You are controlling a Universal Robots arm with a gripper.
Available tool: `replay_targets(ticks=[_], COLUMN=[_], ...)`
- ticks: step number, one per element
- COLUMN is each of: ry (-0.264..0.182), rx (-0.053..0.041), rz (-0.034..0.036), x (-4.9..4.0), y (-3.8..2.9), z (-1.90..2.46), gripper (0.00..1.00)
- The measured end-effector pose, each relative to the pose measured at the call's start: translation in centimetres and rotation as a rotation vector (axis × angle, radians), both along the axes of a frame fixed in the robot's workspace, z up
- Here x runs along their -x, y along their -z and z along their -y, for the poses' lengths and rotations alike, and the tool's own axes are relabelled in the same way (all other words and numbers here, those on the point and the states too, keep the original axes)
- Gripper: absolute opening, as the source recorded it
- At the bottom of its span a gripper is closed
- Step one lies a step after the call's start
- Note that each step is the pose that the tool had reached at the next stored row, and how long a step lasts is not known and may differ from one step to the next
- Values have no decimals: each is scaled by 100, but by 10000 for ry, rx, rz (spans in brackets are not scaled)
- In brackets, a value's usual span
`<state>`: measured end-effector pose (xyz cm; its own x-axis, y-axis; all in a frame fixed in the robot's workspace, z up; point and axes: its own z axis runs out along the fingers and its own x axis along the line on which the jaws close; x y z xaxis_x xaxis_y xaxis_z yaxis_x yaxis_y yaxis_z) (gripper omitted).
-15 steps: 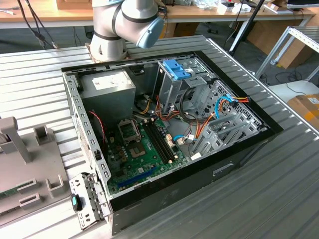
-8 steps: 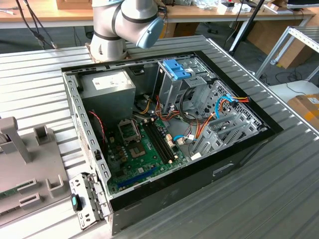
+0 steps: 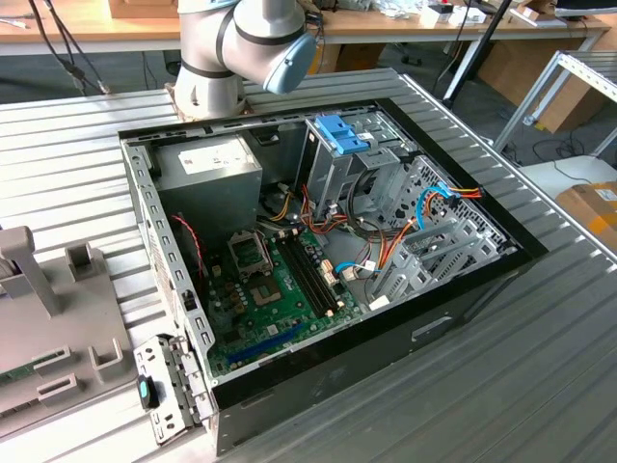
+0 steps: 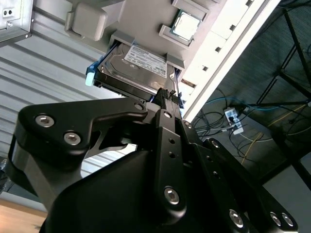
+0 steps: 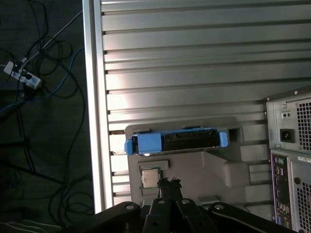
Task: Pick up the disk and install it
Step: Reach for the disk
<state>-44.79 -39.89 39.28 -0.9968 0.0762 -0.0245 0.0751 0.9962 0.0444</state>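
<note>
Closest to the lens in the second wrist view was the black metal gripper (image 4: 165, 93), fingers pressed together on nothing, tips near the edge of the flat dark hard disk with white label and blue rails (image 4: 138, 68). It lay in a grey moulded holder (image 4: 141, 19) on the ribbed aluminium table (image 4: 53, 73). The first wrist view showed me the disk edge-on (rails outward), a square silver processor (image 5: 149, 177) between it and the tips. The exterior view gave the open black computer case (image 3: 337, 371) below the grey robot arm (image 3: 231, 43).
</note>
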Motion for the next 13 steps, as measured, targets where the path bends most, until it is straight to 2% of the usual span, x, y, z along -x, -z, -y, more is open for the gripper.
replay_targets(ticks=[7, 13], ry=[0, -2], rx=[0, 0], rz=[0, -1], x=[3, 110], y=[0, -1], z=[0, 1], gripper=[11, 11])
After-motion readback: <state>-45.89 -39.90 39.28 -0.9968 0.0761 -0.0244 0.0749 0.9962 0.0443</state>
